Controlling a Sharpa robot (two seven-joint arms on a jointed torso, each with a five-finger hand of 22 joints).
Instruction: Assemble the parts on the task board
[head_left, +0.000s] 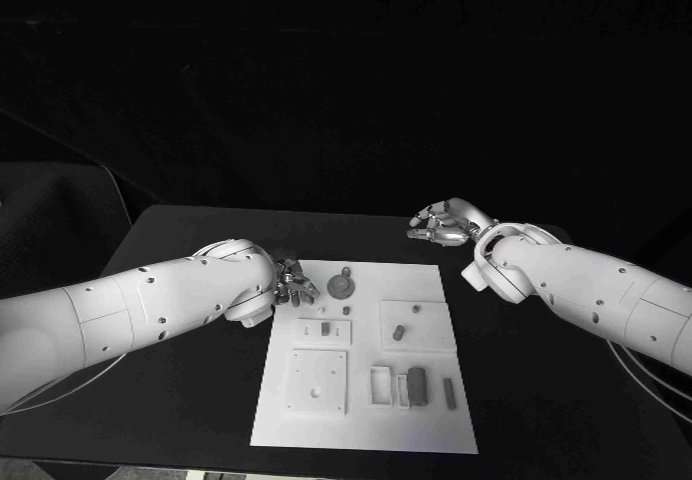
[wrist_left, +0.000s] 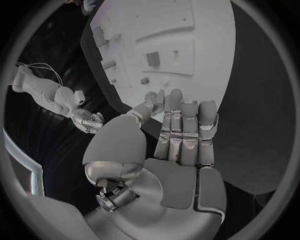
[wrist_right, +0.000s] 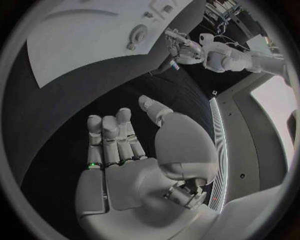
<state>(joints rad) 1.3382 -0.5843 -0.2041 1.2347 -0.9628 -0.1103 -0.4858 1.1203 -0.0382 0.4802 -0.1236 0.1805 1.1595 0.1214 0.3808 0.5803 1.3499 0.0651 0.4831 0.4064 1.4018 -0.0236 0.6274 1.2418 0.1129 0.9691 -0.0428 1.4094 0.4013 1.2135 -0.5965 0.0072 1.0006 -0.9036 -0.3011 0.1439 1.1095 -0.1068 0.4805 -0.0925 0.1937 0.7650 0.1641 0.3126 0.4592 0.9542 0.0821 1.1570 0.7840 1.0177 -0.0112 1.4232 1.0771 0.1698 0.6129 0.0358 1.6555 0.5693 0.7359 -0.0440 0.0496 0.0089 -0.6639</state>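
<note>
The task board (head_left: 368, 350) lies flat in the middle of the black desk (head_left: 188, 230), its long axis running away from the robot, and the grey parts are scattered over it. A round, gear-like part (head_left: 340, 286) sits near the board's far-left corner. A small peg-like part (head_left: 395, 331) lies further in toward the middle, and a dark long block (head_left: 417, 386) rests beside a white frame in the near-right area, lengthwise along the board's long axis.

The relation that matters most is between the round part and the left robot hand (head_left: 293, 283). That hand hovers at the board's far-left edge, just beside the round part, with the part lying to its inner side toward the board's centre. In the left wrist view the left robot hand (wrist_left: 181, 135) holds a small part between thumb and forefinger; its fingers are extended side by side, pointing toward the board (wrist_left: 187, 50).

The right robot hand (head_left: 444, 222) is well apart, off the board beyond its far-right corner and over bare desk. In the right wrist view the right robot hand (wrist_right: 125, 150) is empty, fingers extended and the thumb set apart, with the board (wrist_right: 81, 45) some way ahead of it.

Judging from this, the left robot hand is the nearer one to any far-side part and would need only a short reach inward, while the right would have to travel back over the board first.
</note>
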